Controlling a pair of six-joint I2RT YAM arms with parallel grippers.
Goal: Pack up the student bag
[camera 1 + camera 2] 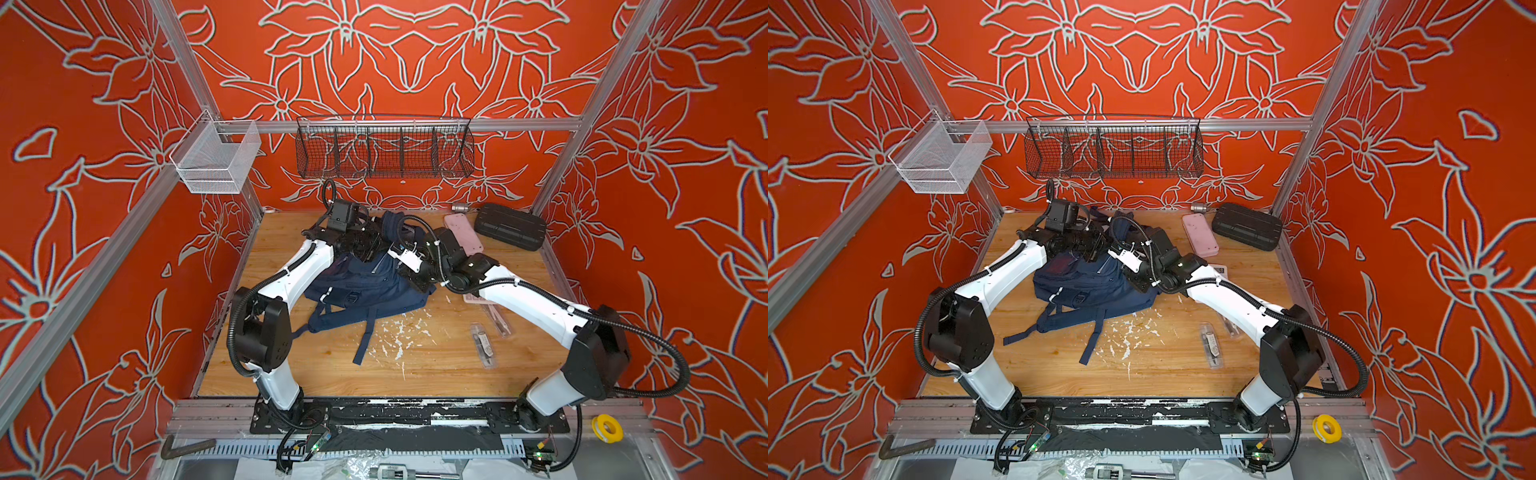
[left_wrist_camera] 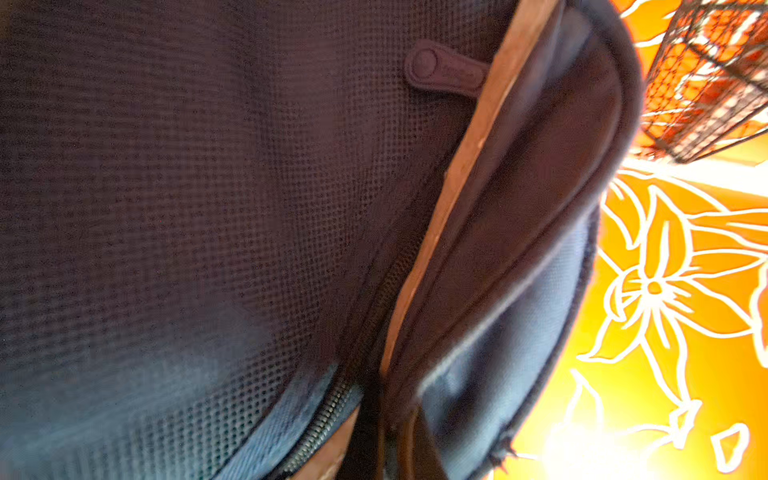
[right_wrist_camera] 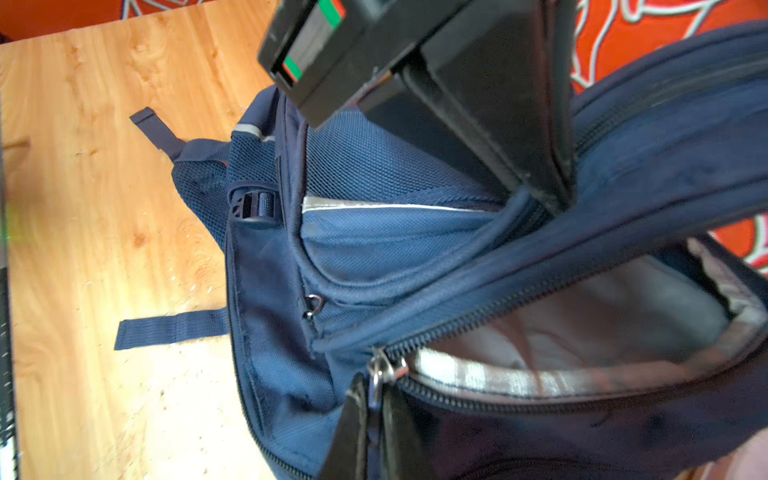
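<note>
The student bag (image 1: 357, 291) (image 1: 1088, 291), a navy backpack, lies mid-table with its straps trailing toward the front. My left gripper (image 1: 368, 253) (image 1: 1096, 249) is over its far end. In the right wrist view the left gripper (image 3: 544, 199) is shut on the edge of the bag's upper flap. Dark mesh and a zipper (image 2: 332, 407) fill the left wrist view, and my own fingers are hard to make out there. My right gripper (image 3: 376, 419) (image 1: 409, 282) (image 1: 1136, 282) is shut on the pull below the metal zip slider (image 3: 384, 370). The main compartment gapes, showing grey lining (image 3: 582, 324).
A black ribbed hard case (image 1: 510, 226) (image 1: 1246, 226) and a pink case (image 1: 463, 237) (image 1: 1200, 235) lie at the back right. A clear packet (image 1: 482, 345) (image 1: 1212, 345) lies front right. A white wire basket (image 1: 216, 158) and a black wire basket (image 1: 384, 151) hang above.
</note>
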